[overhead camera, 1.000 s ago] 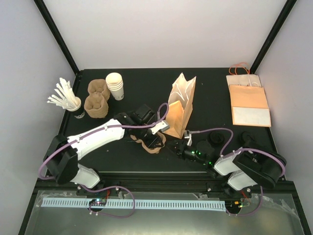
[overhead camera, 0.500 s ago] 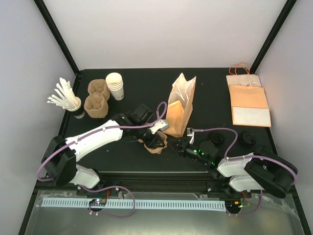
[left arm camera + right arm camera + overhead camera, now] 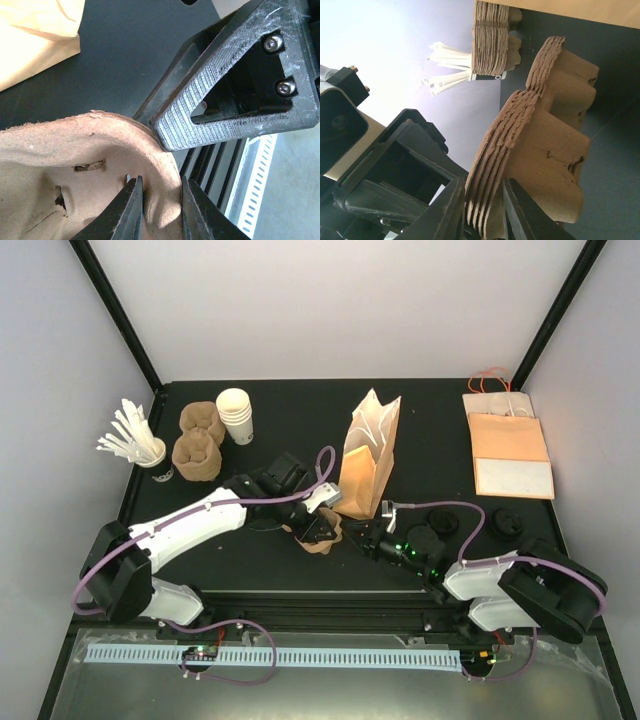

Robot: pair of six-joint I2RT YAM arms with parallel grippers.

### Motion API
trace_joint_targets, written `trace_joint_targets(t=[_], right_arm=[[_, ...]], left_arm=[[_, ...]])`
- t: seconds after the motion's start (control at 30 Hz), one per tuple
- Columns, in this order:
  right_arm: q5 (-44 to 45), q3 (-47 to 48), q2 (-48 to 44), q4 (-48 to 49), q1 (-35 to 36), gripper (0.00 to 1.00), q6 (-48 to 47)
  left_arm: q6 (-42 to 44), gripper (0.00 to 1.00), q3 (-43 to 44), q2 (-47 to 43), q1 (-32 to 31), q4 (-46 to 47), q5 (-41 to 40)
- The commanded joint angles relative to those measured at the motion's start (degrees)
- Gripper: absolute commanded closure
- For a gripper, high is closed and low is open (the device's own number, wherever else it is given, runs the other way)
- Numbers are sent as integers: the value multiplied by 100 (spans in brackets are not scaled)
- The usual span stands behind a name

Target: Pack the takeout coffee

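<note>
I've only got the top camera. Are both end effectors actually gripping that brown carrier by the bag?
Observer: In the left wrist view, the left end effector is shut on the rim of the carrier stack.
Operator: And the right?
Observer: The right end effector clamps the stack's edge, where several nested layers show.
Operator: Are they close?
Observer: Very; the right's ribbed finger sits against the rim beside the left one.
</note>
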Motion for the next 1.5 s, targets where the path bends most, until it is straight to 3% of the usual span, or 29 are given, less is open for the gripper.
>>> trace_joint_targets(t=[0.0, 0.5, 1.03, 1.23, 1.47], right_arm=[[-9, 70, 71, 283, -22, 77, 126], [-99, 250, 71, 388, -18, 87, 302], [-637, 688, 68, -525, -18, 84, -87], [-798, 853, 74, -781, -23, 98, -260], [-780, 832, -21, -1341, -21, 99, -559]], left_arm=[[-103, 78, -59, -173, 71, 270, 310], [-242, 78, -244, -319, 151, 537, 601], [-219, 77, -269, -263, 169, 605, 697], [-278, 77, -208, -224, 169, 649, 688], [-682, 76, -380, -568, 245, 1167, 658]])
